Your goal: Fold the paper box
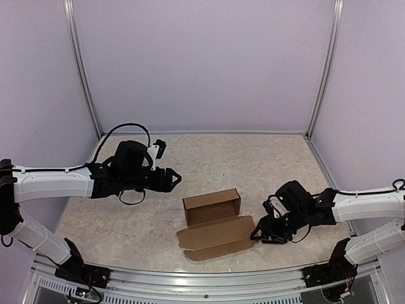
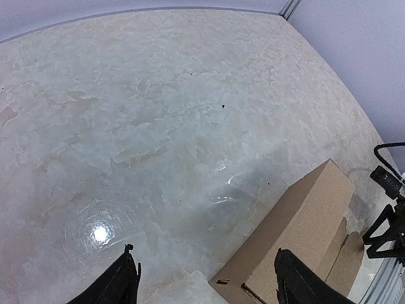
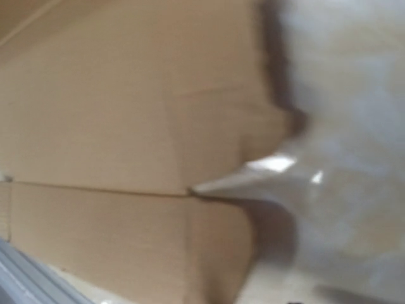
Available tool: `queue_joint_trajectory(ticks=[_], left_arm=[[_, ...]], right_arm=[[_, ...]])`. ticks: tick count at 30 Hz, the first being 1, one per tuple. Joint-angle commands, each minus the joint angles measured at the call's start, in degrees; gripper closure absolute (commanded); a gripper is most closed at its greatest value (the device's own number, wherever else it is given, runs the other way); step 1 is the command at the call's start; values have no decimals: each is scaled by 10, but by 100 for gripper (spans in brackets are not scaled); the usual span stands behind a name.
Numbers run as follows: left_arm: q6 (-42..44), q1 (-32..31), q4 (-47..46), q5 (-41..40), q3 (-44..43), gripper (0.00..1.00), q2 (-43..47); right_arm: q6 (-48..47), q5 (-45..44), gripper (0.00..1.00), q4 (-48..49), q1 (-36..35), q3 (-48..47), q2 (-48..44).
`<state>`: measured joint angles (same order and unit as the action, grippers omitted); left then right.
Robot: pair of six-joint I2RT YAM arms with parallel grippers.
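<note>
One paper box [image 1: 214, 223]: brown cardboard at the near middle of the desk [image 1: 266, 158], an open tray with its lid lying flat toward the near edge.
Cut off: the left wrist view shows only two long sides of the box [image 2: 297, 234] and part of its lid, and the bottom of that view crops the rest.
Hard to make out: the right wrist view is blurred. Cardboard [image 3: 126, 126] fills its left and middle, with a crease and a notch between two flaps, and pale desk shows to the right. That arm's own fingers cannot be made out there.
Right pincer [image 1: 261, 235]: low at the right end of the lid. I cannot tell whether it touches the flap or sits just beside it, but it is about half open.
Left pincer [image 1: 174, 179]: wide apart and holding nothing. It is raised over the desk, left of and behind the box and apart from it. In its own view [image 2: 205, 266] the dark fingers [image 2: 123, 282] frame bare desk and the box corner.
Edges: the lid's front edge lies near the metal rail [image 1: 209, 278].
Open room: bare marbled desk runs behind the box to the back wall [image 1: 202, 63], and also to the left.
</note>
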<state>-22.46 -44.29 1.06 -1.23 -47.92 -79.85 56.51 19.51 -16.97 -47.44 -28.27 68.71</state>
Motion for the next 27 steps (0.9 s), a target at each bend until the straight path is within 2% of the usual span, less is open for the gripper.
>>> queue_joint_trajectory(ticks=[1, 18, 22, 24, 27], left_arm=[[1, 2, -6, 8, 10, 28, 17], [3, 3, 7, -3, 3, 28, 17], [1, 2, 9, -2, 2, 28, 14], [0, 2, 9, -5, 3, 28, 14], [0, 2, 9, -8, 3, 28, 14]], right_arm=[[54, -7, 48, 45, 8, 30, 0], [119, -15, 71, 232, 15, 104, 35], [121, -8, 87, 261, 15, 108, 52], [117, -15, 100, 259, 14, 109, 49], [107, -22, 100, 247, 15, 102, 39]])
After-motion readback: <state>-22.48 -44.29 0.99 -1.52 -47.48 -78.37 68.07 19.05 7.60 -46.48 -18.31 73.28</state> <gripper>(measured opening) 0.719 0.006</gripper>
